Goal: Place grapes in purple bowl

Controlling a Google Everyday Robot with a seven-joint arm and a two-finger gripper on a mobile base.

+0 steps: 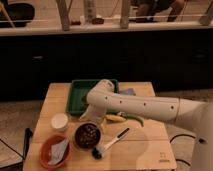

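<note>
The purple bowl stands on the wooden table near its front left. The grapes lie inside it as a dark speckled bunch. My gripper hangs at the end of the white arm just above the bowl's far rim. The arm reaches in from the right across the table.
An orange-red bowl with a grey-white item in it sits at the front left. A small white bowl is to the left. A green tray is at the back. A yellow banana and a green item lie under the arm. A black-and-white brush lies to the right of the purple bowl.
</note>
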